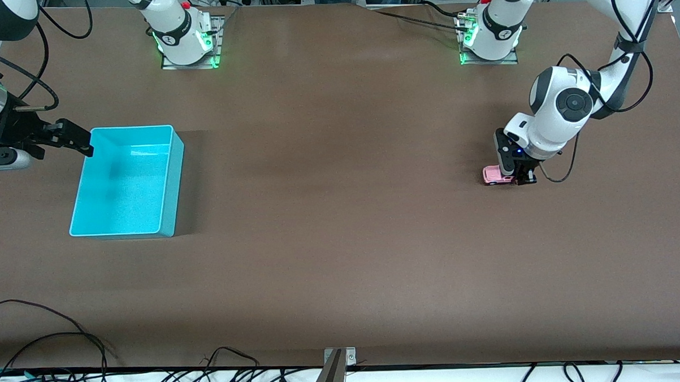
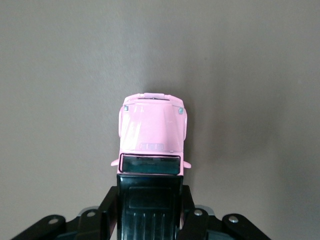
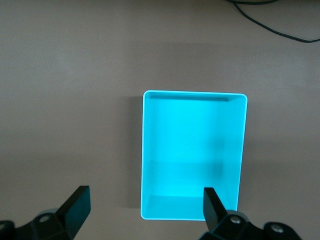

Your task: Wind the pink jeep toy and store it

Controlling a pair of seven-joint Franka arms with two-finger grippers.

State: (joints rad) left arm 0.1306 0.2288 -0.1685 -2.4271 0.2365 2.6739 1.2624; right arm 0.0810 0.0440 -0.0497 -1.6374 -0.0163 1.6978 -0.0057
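Observation:
The pink jeep toy [image 1: 493, 175] stands on the brown table toward the left arm's end. My left gripper [image 1: 517, 176] is down at the table, shut on the toy's back half. In the left wrist view the pale-pink hood of the jeep [image 2: 152, 130] sticks out past the left gripper [image 2: 149, 210], and its black fingers [image 2: 107, 212] press against both sides of the black roof. My right gripper [image 1: 75, 141] hangs open and holds nothing at the corner of the turquoise bin [image 1: 170, 180]. The right wrist view shows the right gripper [image 3: 145, 205] spread wide over the bin's rim [image 3: 145, 150].
The turquoise bin has nothing in it and sits toward the right arm's end. Both arm bases [image 1: 185, 41] stand along the table's edge farthest from the front camera. Loose cables [image 1: 51, 337] lie at the nearest edge.

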